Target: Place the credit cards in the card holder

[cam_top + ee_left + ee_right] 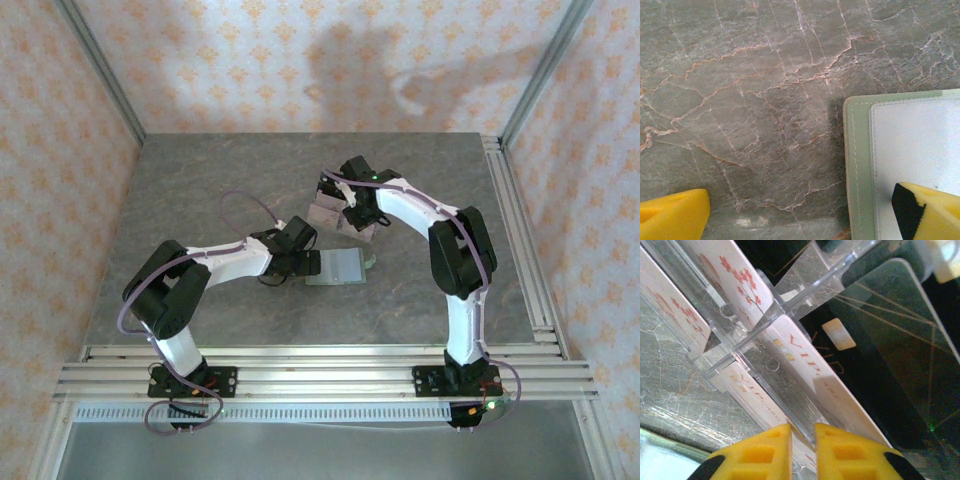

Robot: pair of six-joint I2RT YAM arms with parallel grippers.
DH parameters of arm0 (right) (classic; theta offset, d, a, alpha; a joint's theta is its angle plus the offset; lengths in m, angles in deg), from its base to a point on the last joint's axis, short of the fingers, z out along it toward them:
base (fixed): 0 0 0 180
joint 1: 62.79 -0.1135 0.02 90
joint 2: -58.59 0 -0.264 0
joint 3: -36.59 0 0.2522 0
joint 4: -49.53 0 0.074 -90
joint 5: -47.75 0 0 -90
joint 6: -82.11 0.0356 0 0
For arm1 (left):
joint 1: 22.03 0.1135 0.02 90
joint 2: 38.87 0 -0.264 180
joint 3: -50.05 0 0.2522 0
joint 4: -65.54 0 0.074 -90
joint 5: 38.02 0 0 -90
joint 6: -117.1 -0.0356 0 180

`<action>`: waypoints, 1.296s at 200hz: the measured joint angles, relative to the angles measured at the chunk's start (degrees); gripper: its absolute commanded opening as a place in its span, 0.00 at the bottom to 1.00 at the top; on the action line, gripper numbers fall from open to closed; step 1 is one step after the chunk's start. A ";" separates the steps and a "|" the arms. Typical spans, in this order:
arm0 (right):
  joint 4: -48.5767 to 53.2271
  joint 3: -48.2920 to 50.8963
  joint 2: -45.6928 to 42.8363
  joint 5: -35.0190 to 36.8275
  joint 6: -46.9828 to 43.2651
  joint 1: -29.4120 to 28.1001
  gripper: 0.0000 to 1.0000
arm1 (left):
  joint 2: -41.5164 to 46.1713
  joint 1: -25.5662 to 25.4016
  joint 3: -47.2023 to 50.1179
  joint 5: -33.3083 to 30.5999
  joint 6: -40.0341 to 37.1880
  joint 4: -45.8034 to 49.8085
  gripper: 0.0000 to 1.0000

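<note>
Credit cards, seemingly six or more, fill one clear stand near one card holder.

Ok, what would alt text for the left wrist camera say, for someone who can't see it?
A green card holder with a pale inner panel lies at the right on a grey marbled table. Two yellow fingers enter at the bottom corners, spread wide, one overlapping the holder.
</note>
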 measured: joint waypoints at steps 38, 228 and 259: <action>0.22 -0.66 0.07 -1.27 -0.72 0.00 0.01 | -0.04 0.00 0.00 -0.09 0.00 0.00 0.95; 4.63 -4.20 3.23 -4.96 -1.75 -0.15 0.20 | -0.15 0.02 0.00 -0.26 0.00 -0.02 0.95; 5.27 -4.81 3.50 -5.01 -1.75 -0.17 0.21 | -0.15 0.00 0.00 -0.28 0.00 -0.02 0.95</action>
